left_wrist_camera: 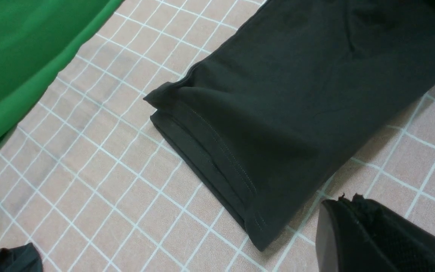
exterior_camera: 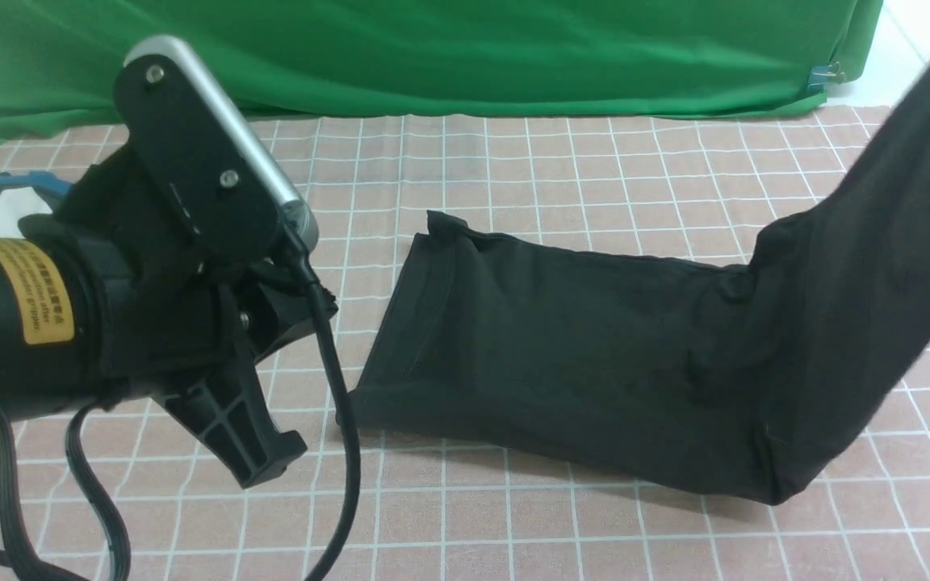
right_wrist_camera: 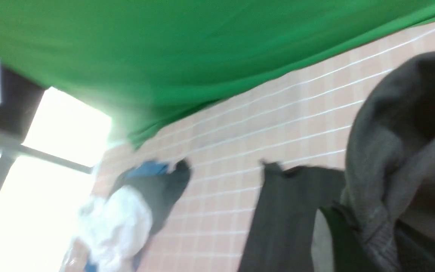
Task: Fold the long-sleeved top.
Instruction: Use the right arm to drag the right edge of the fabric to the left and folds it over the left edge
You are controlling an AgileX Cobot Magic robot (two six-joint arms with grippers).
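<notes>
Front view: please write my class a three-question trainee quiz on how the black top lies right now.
1. True or false: the long-sleeved top lies wholly flat on the checked cloth.
2. The backdrop behind is: A red, B green, C blue?
3. Which end of the top is raised off the cloth, the robot's left or right?
Key: 1 false; 2 B; 3 right.

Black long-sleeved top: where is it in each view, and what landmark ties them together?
Front: long-sleeved top fills centre to right, its right end lifted off frame.
Left wrist: hemmed end centre, body toward upper right.
Right wrist: blurred, lower right, bunched at fingers.
Shared landmark: green backdrop against the pink grid cloth.
</notes>
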